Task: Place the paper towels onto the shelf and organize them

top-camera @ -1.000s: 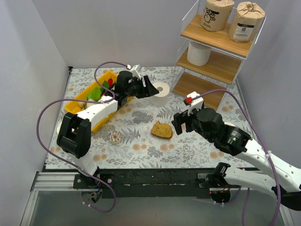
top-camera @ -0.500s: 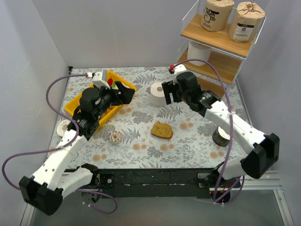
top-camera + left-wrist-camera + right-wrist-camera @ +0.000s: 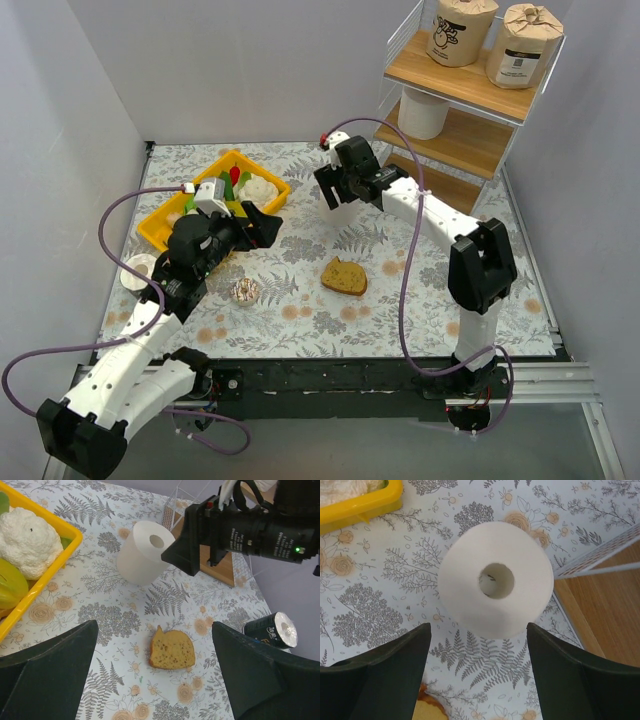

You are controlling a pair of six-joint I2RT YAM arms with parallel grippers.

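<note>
A plain white paper towel roll (image 3: 495,580) stands upright on the floral table mat, hollow core up, just left of the shelf's bottom board (image 3: 605,605). My right gripper (image 3: 479,680) is open above it, one finger on each side, not touching. In the top view the right gripper (image 3: 335,192) covers this roll. The roll also shows in the left wrist view (image 3: 145,552). The shelf (image 3: 460,140) holds two tan rolls (image 3: 462,30) on its top board and a white roll (image 3: 423,112) on the middle board. A dark roll (image 3: 272,630) lies on the mat. My left gripper (image 3: 264,226) is open and empty.
A yellow tray (image 3: 160,222) with a cauliflower (image 3: 27,540) and green items sits at the left. A bread slice (image 3: 344,277) lies mid-mat. A small round speckled object (image 3: 243,291) and a white round object (image 3: 135,270) lie near the left arm. Grey walls close in both sides.
My right arm has swung from the near right to above the white roll by the shelf. My left arm has pulled back from that roll toward the near left.
</note>
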